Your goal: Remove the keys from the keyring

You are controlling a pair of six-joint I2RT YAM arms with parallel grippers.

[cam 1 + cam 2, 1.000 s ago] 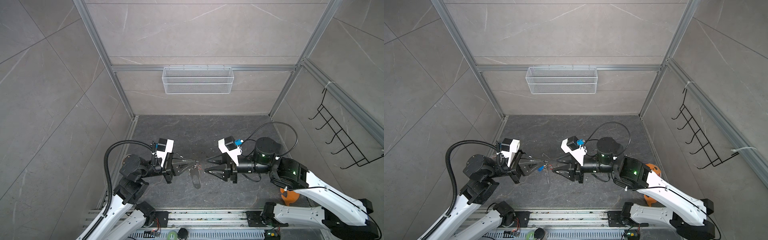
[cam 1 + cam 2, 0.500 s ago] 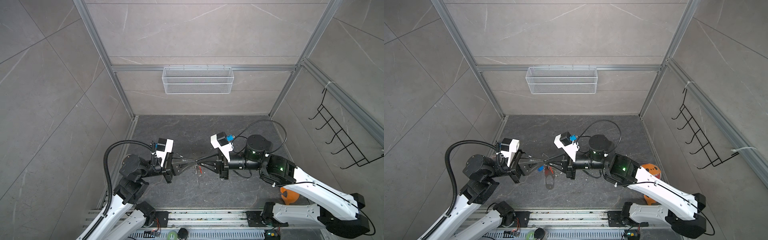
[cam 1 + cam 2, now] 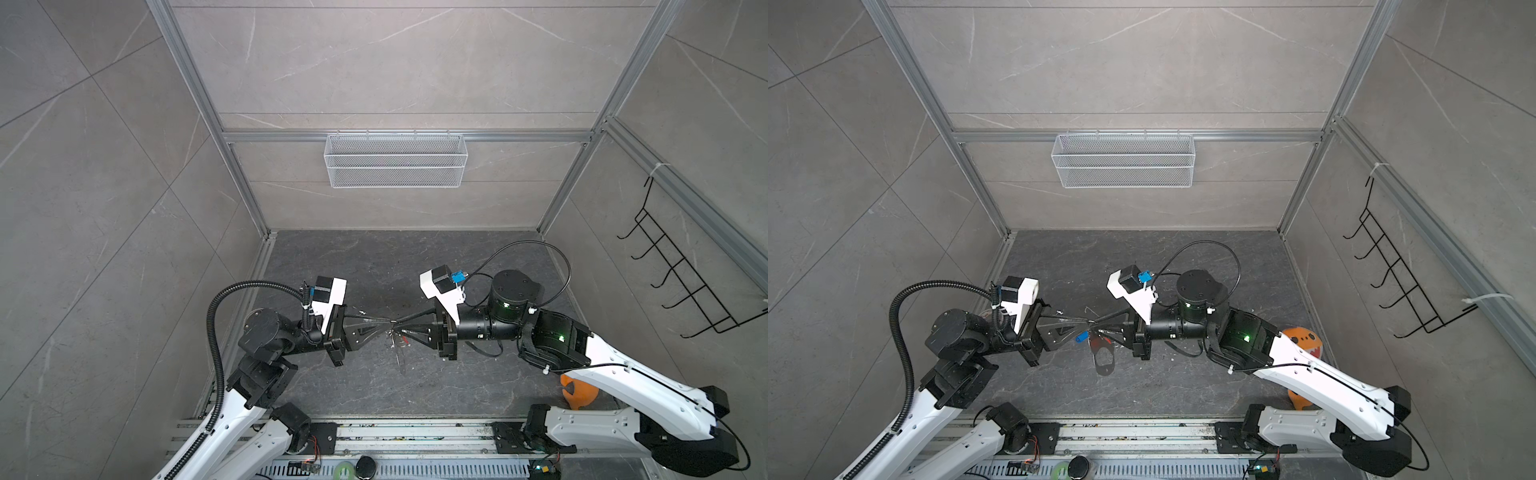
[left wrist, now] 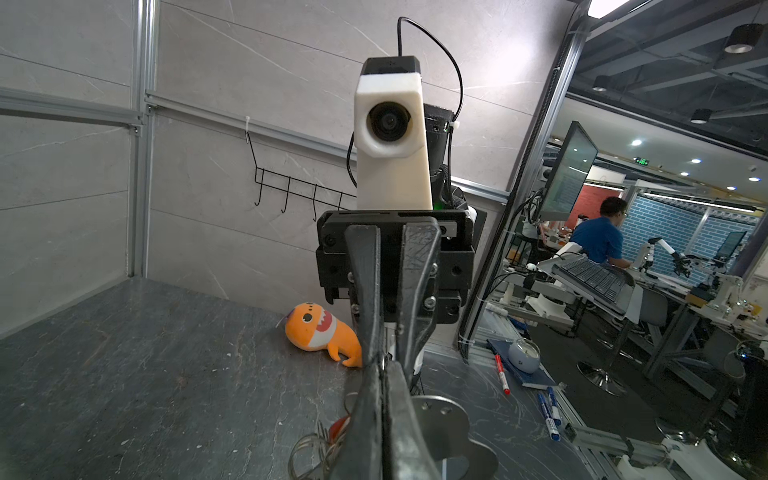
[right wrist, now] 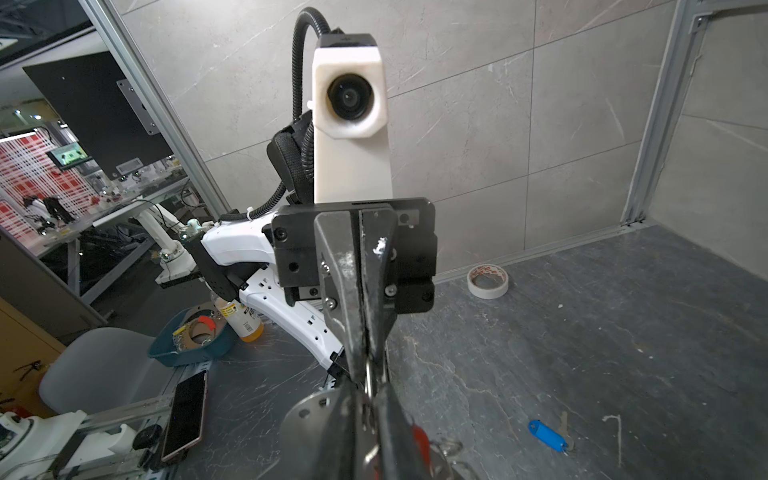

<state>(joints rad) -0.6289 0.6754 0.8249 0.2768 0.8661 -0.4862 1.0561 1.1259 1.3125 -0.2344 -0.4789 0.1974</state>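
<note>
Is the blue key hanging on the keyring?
No, the blue key lies alone on the table, apart from the keyring.

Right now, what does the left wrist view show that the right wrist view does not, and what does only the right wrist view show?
Only the left wrist view shows the orange shark plush lying on the table and the black hook rack. Only the right wrist view shows the blue key, loose on the table and apart from the keyring, and the tape roll. Both show the keyring with its grey tag, the red key, and the left claw and right claw, both shut, tips meeting at the rings.
</note>
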